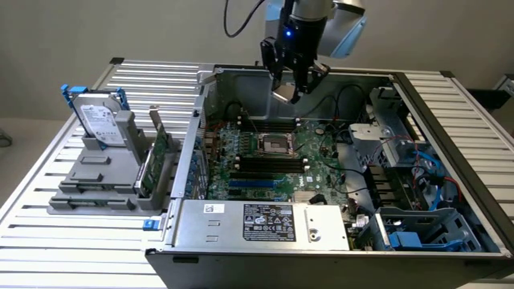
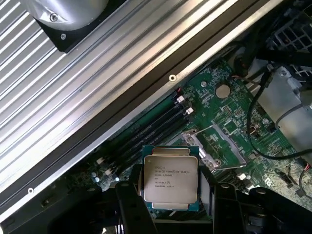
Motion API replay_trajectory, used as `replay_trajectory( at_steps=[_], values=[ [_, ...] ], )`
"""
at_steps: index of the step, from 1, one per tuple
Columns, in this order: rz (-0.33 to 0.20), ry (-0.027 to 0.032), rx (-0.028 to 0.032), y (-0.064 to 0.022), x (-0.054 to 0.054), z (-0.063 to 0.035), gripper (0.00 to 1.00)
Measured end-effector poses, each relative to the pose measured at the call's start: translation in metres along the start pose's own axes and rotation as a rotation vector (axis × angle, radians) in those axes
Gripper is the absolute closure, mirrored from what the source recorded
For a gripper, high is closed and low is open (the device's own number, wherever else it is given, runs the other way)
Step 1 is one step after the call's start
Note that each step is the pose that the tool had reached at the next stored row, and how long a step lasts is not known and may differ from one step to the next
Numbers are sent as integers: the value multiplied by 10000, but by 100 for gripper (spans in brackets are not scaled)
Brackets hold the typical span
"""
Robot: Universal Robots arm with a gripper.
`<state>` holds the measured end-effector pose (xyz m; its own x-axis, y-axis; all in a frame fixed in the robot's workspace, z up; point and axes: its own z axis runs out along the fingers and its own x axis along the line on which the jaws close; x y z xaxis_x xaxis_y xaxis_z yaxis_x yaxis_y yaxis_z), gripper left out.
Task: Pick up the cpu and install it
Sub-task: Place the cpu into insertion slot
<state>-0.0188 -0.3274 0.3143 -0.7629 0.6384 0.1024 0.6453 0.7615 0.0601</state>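
Gripping the cpu [image 2: 170, 178] by its edges at the exterior view's upper centre, the gripper [image 1: 287, 94] should hold it level, squared with the mid-frame socket [image 1: 273, 144].

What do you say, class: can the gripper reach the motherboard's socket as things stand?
Probably yes: the gripper, holding the cpu, hangs above the open case, and the socket lies uncovered with nothing over it.

No text reads clearly: the cpu [image 2: 170, 178] carries small dark print, the power supply label [image 1: 269, 221] tiny markings.
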Motion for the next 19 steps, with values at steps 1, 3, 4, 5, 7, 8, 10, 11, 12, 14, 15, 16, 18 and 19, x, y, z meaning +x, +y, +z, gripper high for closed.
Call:
replay_trajectory(
  at_steps=[1,3,4,5,7,8,10,11,12,14,15,16,18,19],
  values=[
    [189,-12,-19,-1,-1,13,45],
    [547,-33,-56,-2,-4,39,45],
    [732,-44,-74,-3,-5,51,45],
    [909,-55,-93,-4,-7,64,45],
    [2014,-122,-207,-9,-15,142,45],
    [2597,-157,-268,-11,-18,178,45],
    [2955,-179,-304,-12,-20,197,45],
    [3134,-190,-322,-12,-21,204,45],
    [3307,-200,-340,-13,-22,211,45],
    [3681,-223,-378,-14,-23,225,45],
    [3859,-234,-396,-14,-24,232,45],
    [4038,-244,-415,-15,-25,239,45],
    [4406,-266,-453,-16,-26,253,45],
    [4584,-277,-471,-16,-27,259,45]
  ],
)
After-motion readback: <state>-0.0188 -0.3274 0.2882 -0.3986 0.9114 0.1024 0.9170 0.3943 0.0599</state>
